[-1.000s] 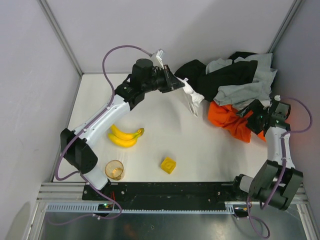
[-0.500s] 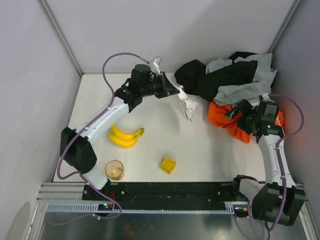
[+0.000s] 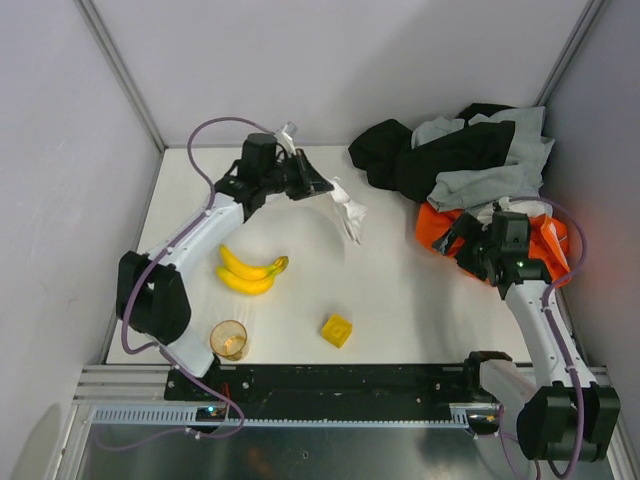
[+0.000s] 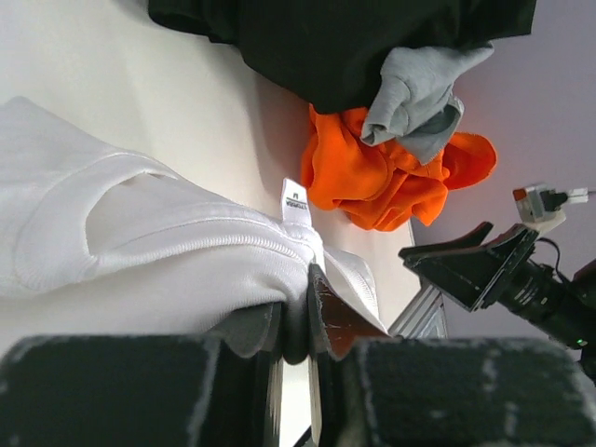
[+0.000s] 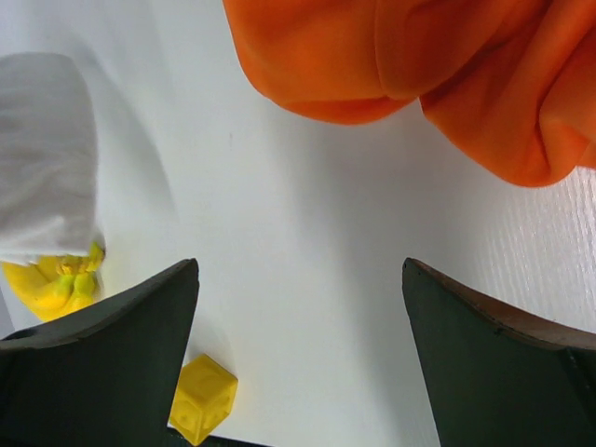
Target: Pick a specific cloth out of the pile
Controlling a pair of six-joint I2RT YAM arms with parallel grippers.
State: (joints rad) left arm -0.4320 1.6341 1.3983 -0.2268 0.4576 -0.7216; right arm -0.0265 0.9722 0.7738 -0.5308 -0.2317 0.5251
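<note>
Looking down from the top view, I have the left gripper (image 3: 322, 187) clamped tight on the cloth (image 3: 350, 212), and the left wrist view shows its jaws pinching a folded edge of white fabric close to the neck label. The cloth sits near 12 o'clock on the worktop (image 3: 400, 290) and trails away from the gripper toward 5 o'clock, so its long axis runs roughly 11 to 5. I cannot tell whether the lower end rests on the surface or hangs just above it. The pile (image 3: 470, 160) lies at 3 o'clock from the cloth, with bare worktop between them, so I judge the cloth already free of it. The right gripper (image 3: 462, 238) is spread wide with nothing in it, sitting beside the orange garment (image 3: 545, 240) at the pile's 6 o'clock edge. The left arm is plainly the one to finish this. The bananas (image 3: 248, 272) sit toward 7 o'clock of the cloth, and I would put it down on open worktop between them and the pile, watching that the trailing end does not fold under.
</note>
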